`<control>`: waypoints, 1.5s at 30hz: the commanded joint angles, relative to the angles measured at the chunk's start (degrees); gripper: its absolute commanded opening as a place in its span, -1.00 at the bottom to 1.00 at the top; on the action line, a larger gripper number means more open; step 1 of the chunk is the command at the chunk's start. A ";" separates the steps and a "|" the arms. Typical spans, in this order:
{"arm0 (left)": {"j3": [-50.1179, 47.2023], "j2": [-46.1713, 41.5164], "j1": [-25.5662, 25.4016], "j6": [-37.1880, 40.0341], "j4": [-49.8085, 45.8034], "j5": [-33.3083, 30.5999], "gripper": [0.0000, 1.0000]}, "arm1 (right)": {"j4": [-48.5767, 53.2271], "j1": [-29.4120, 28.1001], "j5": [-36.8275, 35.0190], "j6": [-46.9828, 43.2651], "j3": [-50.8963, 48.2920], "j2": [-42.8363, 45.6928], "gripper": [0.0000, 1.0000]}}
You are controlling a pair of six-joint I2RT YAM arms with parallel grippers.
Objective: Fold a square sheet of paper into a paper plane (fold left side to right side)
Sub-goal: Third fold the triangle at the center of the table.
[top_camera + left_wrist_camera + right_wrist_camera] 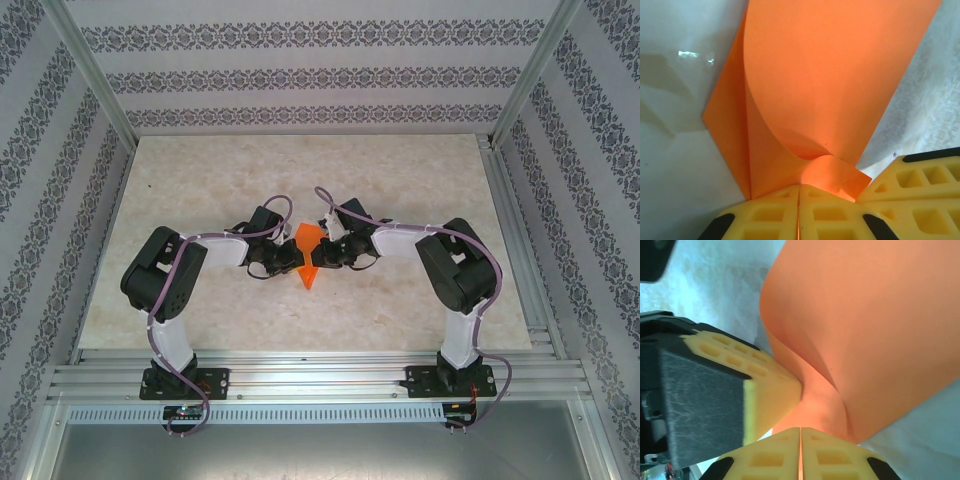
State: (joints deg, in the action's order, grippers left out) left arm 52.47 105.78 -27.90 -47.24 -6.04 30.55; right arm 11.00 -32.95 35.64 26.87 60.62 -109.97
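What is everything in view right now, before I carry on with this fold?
sheet of paper: one, bright orange, mid-table, curled and partly folded, pinched by both grippers
table: one, pale beige marbled top, under the arms
walls: three, white with grey patterned stripes, around the table
frame rail: one, silver metal, near edge, carrying both arm bases
arms: two, black and white, reaching inward to the centre
left gripper: one, yellow fingers, shut on the paper
right gripper: one, yellow fingers, shut on the paper close beside the left one
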 commanded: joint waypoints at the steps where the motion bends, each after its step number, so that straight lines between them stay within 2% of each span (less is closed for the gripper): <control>1: -0.77 3.65 -1.04 -0.12 -4.99 -5.23 -0.85 | 2.49 0.34 -2.15 -2.54 2.06 -2.52 -0.80; 5: -0.72 3.31 -1.07 0.03 -4.91 -4.82 -0.81 | 5.03 0.65 -4.68 -3.45 3.66 -4.54 -0.80; 9: -0.35 1.11 -0.64 0.89 -5.81 -4.56 -0.66 | 8.20 0.80 -7.04 -4.22 4.43 -5.16 -0.80; 12: -0.04 -1.79 0.72 1.85 -6.31 -4.78 -0.62 | 11.07 0.79 -8.50 -5.48 5.01 -5.29 -0.80; 17: 3.18 -3.08 2.30 4.67 -8.45 -4.68 -0.77 | 14.26 0.70 -10.10 -7.09 6.19 -5.85 -0.79; 23: 3.89 -2.89 2.76 3.79 -4.20 -3.40 -0.90 | 15.87 0.31 -11.03 -7.78 7.17 -6.24 -0.79; 29: 3.93 -2.56 2.28 2.44 3.19 2.11 -0.96 | 16.25 0.20 -11.23 -8.04 7.23 -6.35 -0.79; 33: 5.72 -0.05 0.47 3.03 3.82 4.39 -0.98 | 16.41 0.08 -11.49 -7.79 7.32 -6.39 -0.79; 45: 4.51 4.55 0.30 2.98 1.09 -3.81 -1.00 | 17.20 0.01 -12.28 -8.00 7.41 -6.40 -0.79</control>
State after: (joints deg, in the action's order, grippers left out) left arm 57.69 109.56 -27.40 -44.45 -5.10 30.26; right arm 24.08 -32.64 29.19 20.47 68.47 -113.97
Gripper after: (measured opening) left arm 0.036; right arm 0.104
